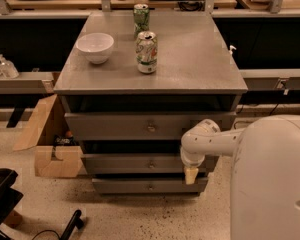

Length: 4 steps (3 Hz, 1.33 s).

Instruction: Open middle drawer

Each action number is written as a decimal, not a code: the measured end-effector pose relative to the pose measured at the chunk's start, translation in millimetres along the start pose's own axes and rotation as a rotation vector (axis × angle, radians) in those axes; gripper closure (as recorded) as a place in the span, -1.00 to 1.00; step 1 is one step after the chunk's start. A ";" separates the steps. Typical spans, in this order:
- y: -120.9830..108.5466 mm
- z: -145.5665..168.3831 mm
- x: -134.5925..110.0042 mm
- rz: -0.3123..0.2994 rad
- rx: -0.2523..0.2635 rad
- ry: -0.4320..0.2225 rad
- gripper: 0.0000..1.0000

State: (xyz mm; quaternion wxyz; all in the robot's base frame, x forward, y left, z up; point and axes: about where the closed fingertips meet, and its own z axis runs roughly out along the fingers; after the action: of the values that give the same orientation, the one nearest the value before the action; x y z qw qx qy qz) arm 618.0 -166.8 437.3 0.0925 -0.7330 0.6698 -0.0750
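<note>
The grey cabinet (190,59) has three drawers stacked in its front. The middle drawer (115,163) is a wide shallow grey front with a small brass knob (151,164) at its centre, and it looks closed. The top drawer (110,126) sits above it and the narrower bottom drawer (125,186) below. My gripper (191,174) hangs from the white arm (205,141) at the right end of the middle drawer's front, well to the right of the knob, with its beige tip pointing down over the bottom drawer's right end.
On the cabinet top stand a white bowl (95,46) and two drink cans (146,52) (141,16). An open cardboard box (50,151) sits on the floor to the left. A black chair base (2,199) is at bottom left. My white body (272,184) fills the bottom right.
</note>
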 end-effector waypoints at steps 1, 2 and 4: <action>1.9 3.6 1.0 0.009 0.000 0.013 -0.18; 32.4 20.4 3.3 0.065 -0.035 0.021 0.29; 32.8 13.3 3.5 0.069 -0.037 0.021 1.00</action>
State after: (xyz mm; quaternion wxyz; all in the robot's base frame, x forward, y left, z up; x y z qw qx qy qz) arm 589.7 -172.6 416.7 0.0744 -0.7100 0.6970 -0.0673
